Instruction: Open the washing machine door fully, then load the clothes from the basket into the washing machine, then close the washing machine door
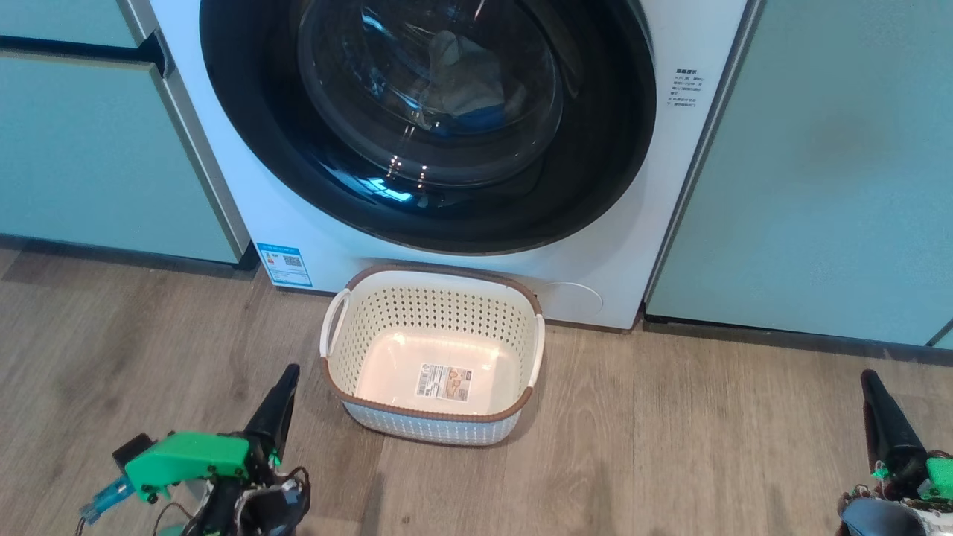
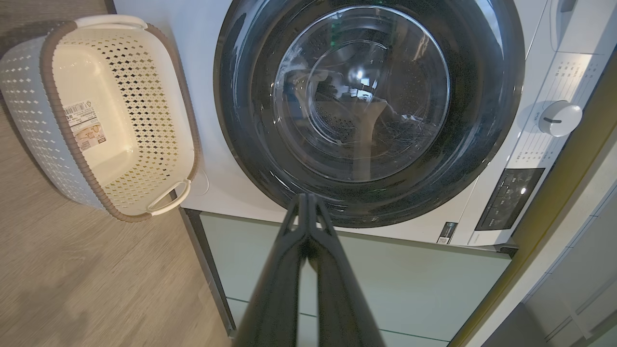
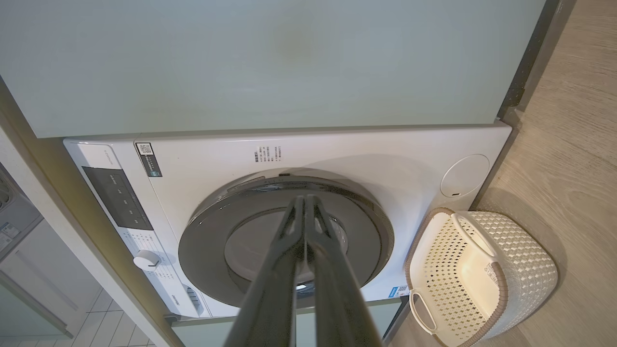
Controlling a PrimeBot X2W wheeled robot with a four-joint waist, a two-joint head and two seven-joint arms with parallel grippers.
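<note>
Two black-fingered hands with green fittings

At lower left, the left hand point(image 1: 288, 372) has long tapering black fingers on a bright green plastic bracket point(image 1: 186, 458), with a pale blue plug point(image 1: 104, 502) and thin looping wires point(image 1: 296, 476). At lower right, the right hand point(image 1: 869, 378) has the same black taper, a green piece point(image 1: 939, 476) and a blue-grey rounded casing point(image 1: 882, 517).

The left gripper point(image 1: 286, 376) points forward, its two long dark fingers point(image 2: 282, 279) pressed together, tips touching; a green housing point(image 1: 186, 458) sits behind them at the wrist. The right gripper point(image 1: 871, 380) matches, tips touching.
</note>
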